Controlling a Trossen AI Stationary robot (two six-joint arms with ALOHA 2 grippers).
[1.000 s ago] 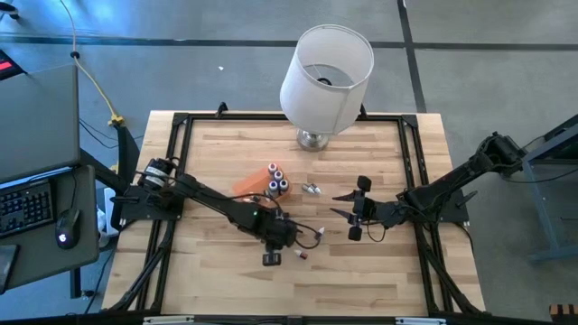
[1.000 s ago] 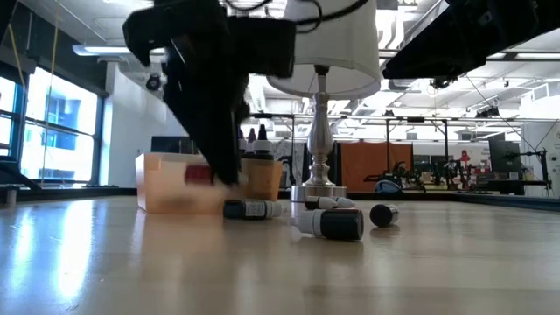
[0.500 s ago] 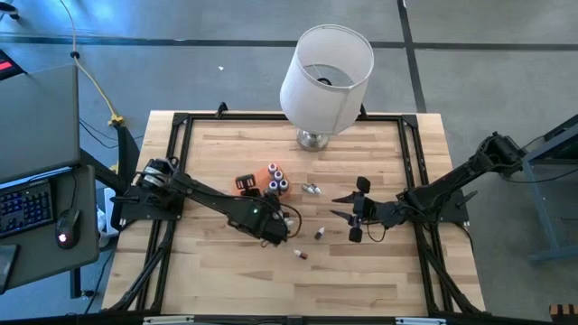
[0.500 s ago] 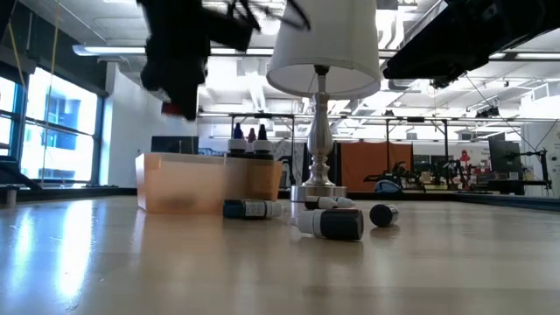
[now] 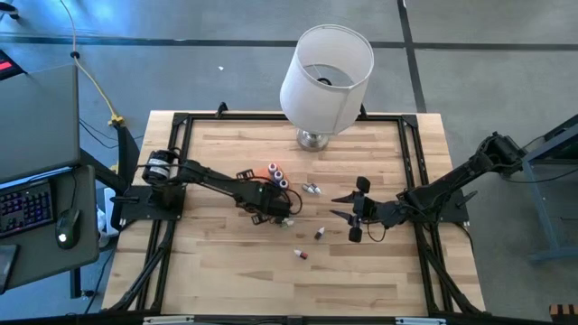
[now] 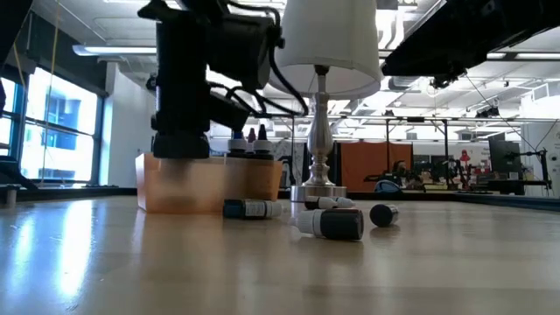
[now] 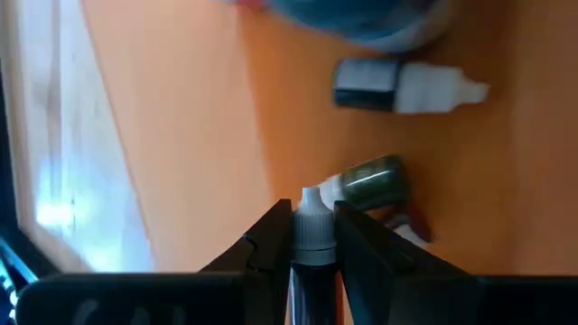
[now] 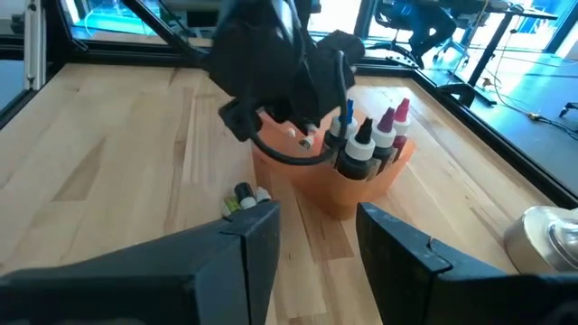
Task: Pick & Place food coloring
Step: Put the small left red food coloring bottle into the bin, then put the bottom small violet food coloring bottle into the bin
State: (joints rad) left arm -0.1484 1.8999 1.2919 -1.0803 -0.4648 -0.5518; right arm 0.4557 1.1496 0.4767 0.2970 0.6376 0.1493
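Left end effector [image 7: 313, 236] hung over the orange tray [image 8: 307, 185], fingers clamped narrow on a food coloring bottle [image 7: 312, 242] with its whitish tip pointing toward the tray floor. Seen from overhead, sat just at 9 o'clock of desk [image 5: 235, 271] centre, covering most of the tray [image 5: 256, 174]. Inside the tray, in the left wrist view: one bottle lying flat [image 7: 408, 88] with a dark body and white tip, plus a second, olive-labelled one [image 7: 372, 179] right beyond the held tip. Standing bottles [image 8: 368, 137] with blue, dark and red caps lined the tray's end nearest the lamp [image 5: 325, 72]; same cluster [image 5: 277, 173] visible from above, and showing over the tray wall [image 6: 248, 138] at desk level. Right end effector [image 5: 354, 212] hovered at 3 o'clock of centre, fingers part open, holding nothing. Loose bottles on the wood: two [image 5: 311, 189] just at 12 o'clock of centre, one [image 5: 319, 233] at 5 o'clock, one white-tipped [image 5: 301, 255] farther toward 6 o'clock. From the low view, several lay on their sides [image 6: 331, 223] in front of the lamp base [image 6: 317, 188]
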